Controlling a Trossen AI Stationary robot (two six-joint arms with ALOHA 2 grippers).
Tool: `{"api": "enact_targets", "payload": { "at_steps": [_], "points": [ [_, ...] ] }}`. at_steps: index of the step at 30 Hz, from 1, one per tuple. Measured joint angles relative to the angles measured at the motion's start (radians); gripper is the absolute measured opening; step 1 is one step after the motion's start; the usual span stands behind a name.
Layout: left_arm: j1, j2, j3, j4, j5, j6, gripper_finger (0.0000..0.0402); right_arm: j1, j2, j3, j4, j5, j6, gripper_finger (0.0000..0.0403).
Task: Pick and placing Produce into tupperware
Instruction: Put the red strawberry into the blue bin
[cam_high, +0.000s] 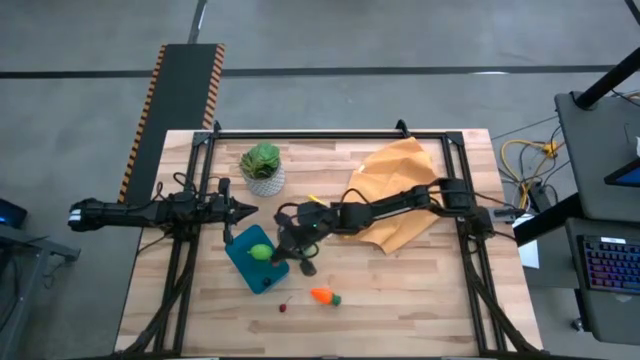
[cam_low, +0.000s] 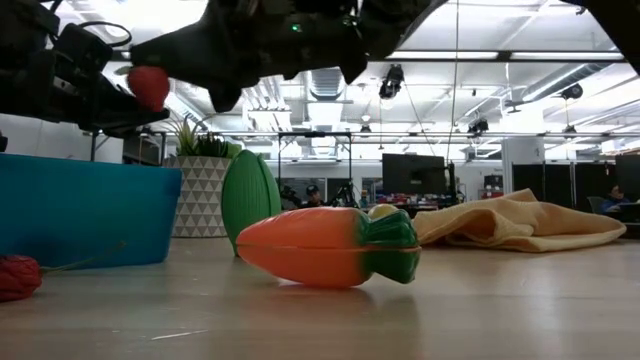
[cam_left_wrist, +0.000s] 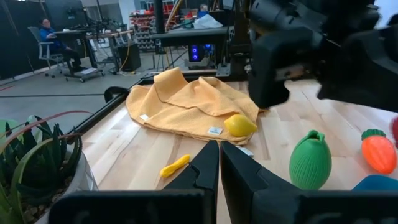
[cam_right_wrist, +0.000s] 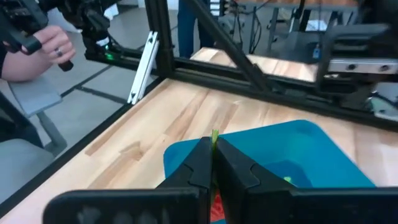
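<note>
- Sitting on the wooden table (cam_high: 400, 300) near its front-left part, the shallow teal tupperware (cam_high: 250, 264) lies at a slant; a lime-green piece of produce (cam_high: 260, 252) rests inside it, and a dark green bit at its front corner is too small to make out.
- Hanging over the container's right edge, the right gripper (cam_high: 298, 252) has its fingers (cam_right_wrist: 198, 167) pinched fully together on a thin green stem (cam_right_wrist: 214, 138); a red round fruit (cam_low: 148, 86) dangles below them, mostly hidden by the fingers in the wrist view.
- Smooth plastic carrot (cam_high: 322, 296), orange with a green top, lies on its side in front of the container, with a small red stemmed fruit (cam_high: 283, 306) nearby.
- Beside the container's far corner waits the left gripper (cam_high: 240, 211), its fingers (cam_left_wrist: 205, 168) closed with nothing between them.
- Farther back stand a leafy plant in a patterned white pot (cam_high: 264, 170) and a rumpled orange cloth (cam_high: 398, 185), partly covered by the right arm.
</note>
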Motion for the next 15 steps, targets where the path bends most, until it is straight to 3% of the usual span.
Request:
{"api": "enact_targets", "payload": {
  "at_steps": [15],
  "points": [
    [0.000, -0.002, 0.000, 0.000, -0.004, 0.004, 0.0000, 0.030, 0.045, 0.019, -0.048, 0.006, 0.022, 0.0008]
  ]
}}
